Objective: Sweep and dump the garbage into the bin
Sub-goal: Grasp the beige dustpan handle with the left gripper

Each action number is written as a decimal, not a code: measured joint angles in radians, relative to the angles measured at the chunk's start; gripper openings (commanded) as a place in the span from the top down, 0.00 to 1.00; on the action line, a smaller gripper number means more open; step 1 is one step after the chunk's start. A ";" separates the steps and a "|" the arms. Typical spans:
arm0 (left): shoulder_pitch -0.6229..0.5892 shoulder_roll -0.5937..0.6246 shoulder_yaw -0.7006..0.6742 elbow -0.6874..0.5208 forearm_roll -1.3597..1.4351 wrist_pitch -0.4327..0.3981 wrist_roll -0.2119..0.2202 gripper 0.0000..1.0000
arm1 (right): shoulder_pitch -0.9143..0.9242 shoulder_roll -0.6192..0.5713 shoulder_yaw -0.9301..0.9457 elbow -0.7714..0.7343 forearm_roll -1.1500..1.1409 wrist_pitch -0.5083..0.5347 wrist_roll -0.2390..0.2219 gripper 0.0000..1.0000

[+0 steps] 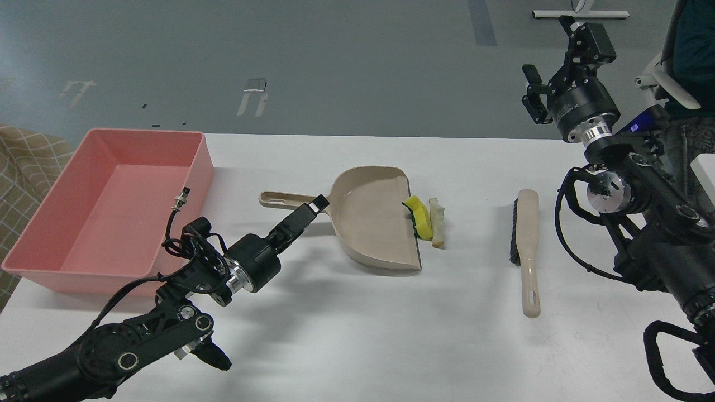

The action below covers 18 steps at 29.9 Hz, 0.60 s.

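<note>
The garbage lies at the open mouth of the beige dustpan (368,220): a yellow sponge (420,219) with dark green backing rests against the pan's lip, and a white bread slice (437,222) stands just right of it. The bin (72,273), a pink tray, sits at the table's left and looks empty. My left gripper (316,205) reaches in low from the left, its tip over the dustpan's handle (279,199) near the pan's neck; it is seen edge-on, so its fingers cannot be told apart. My right gripper (548,50) is held high at the far right, open and empty.
A beige hand brush (528,251) with dark bristles lies on the white table (391,335), right of the garbage, handle toward me. A person stands at the top right edge, beyond the right arm. A checked cloth shows at the far left.
</note>
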 measured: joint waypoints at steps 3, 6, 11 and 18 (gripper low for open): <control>0.000 -0.019 -0.007 0.038 -0.007 0.002 0.010 0.02 | 0.000 -0.003 0.000 0.000 0.000 0.000 0.000 0.00; 0.000 -0.024 -0.012 0.063 -0.011 0.012 0.011 0.02 | 0.000 -0.003 0.000 0.001 0.000 0.000 0.000 0.00; -0.003 -0.043 -0.013 0.110 -0.051 0.073 0.010 0.02 | 0.000 -0.002 0.001 0.001 0.000 -0.002 0.000 0.00; -0.013 -0.049 -0.013 0.129 -0.097 0.121 0.007 0.02 | 0.000 -0.002 0.001 0.002 0.000 -0.003 0.000 0.00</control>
